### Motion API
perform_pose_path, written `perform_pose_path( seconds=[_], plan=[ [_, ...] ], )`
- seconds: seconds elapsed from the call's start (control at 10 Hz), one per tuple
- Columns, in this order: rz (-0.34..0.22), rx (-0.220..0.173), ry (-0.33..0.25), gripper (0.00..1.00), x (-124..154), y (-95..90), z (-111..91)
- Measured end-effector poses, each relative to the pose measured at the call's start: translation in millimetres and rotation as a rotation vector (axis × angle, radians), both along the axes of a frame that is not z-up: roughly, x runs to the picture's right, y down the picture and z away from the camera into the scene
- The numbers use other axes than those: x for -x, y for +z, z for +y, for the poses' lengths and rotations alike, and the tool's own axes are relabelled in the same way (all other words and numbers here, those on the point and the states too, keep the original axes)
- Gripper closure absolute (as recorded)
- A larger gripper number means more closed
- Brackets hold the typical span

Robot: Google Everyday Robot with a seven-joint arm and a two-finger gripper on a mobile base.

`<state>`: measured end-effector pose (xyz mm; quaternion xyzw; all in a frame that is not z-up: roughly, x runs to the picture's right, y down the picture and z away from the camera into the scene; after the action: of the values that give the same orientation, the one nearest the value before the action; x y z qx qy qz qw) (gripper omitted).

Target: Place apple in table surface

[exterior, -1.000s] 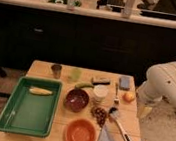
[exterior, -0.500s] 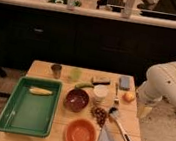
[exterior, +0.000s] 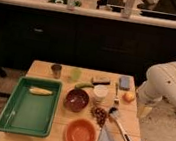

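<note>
- Gripper [exterior: 143, 111]: hangs below the white arm, just outside the table's near rim on the arm's side; jaws spread wide, nothing between them.
- Apple [exterior: 128, 96]: rests on the table surface [exterior: 40, 70], just beside the gripper on its tableward side and apart from it; judged from this, the placing looks done, and the hazards lie in leaving.
- Hazard A, rolling: the apple is round and sits close to the rim nearest the gripper; a brush from a finger or the wrist during a low retreat could tip it over that rim; cause, too little clearance between tool and fruit.
- Hazard B, knock-on contact: the fork [exterior: 116, 92] lies just beyond the apple from the gripper, and the white cup [exterior: 99, 93] lies farther along the same line; a low push tableward could drive the apple into the fork; cause, a sideways rather than upward withdrawal.
- Hazard C, sweep: the spoon [exterior: 120, 129] and the grape cluster [exterior: 99, 115] lie tableward of the gripper and nearer the camera; a low swing of the arm across that corner could scatter them.
- Undetermined: whether the gripper's tips stand above or below the tabletop's level; if below, lifting inward could catch the rim.
</note>
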<state>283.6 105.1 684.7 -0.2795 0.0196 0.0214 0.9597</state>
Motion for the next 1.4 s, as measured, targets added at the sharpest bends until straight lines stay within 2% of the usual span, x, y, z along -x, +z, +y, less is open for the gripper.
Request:
perform_pose_path(
  seconds=[1.4],
  plan=[
    [0.000,0.000,0.000,0.20,0.0,0.0,0.0]
  ],
)
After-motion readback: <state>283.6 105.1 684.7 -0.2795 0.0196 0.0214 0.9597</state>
